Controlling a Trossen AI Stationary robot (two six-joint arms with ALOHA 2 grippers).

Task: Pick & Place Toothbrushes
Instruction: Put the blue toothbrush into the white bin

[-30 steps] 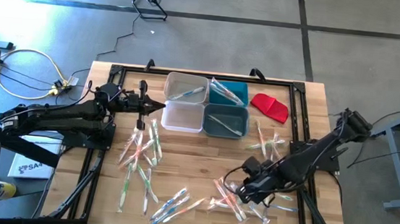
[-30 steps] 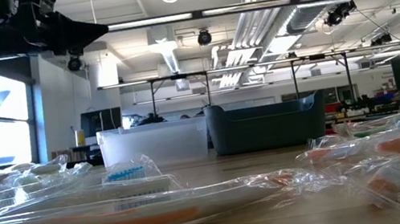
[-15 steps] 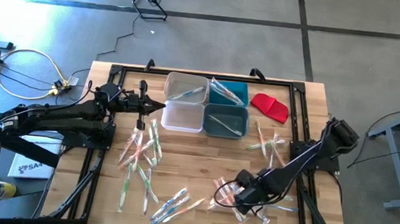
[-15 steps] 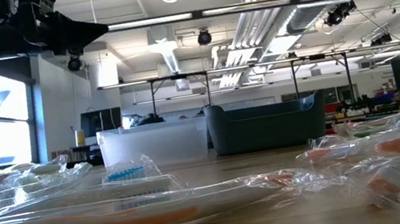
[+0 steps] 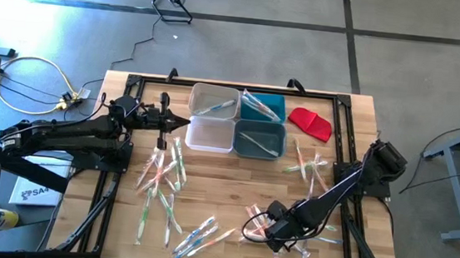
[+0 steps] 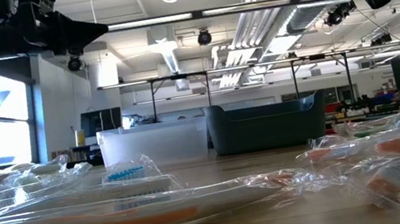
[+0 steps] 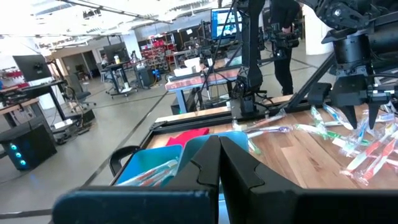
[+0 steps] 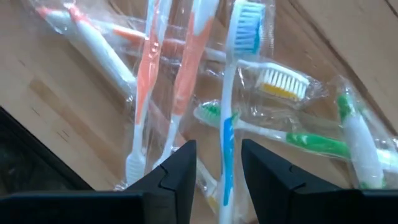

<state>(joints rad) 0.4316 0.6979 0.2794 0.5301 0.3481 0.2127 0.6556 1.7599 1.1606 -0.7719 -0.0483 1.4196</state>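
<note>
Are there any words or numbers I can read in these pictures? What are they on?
"SA4": that is all I can make out, on a white sheet under the table's left edge; the rest of it is cut off.
The screens in the room behind the table: too blurred to read.
The toothbrushes and their clear wrappers: no print shows.
The bins and the red cloth: no words.

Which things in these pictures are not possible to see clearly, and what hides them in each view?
- High view: the right gripper over the toothbrushes; too small to tell if it touches one.
- Right wrist view: the blue toothbrush between the fingers; its handle end is cut off by the picture's edge.
- Low view: the bins' contents are hidden by their walls.
- Left wrist view: the left gripper blocks part of the bins.
</note>
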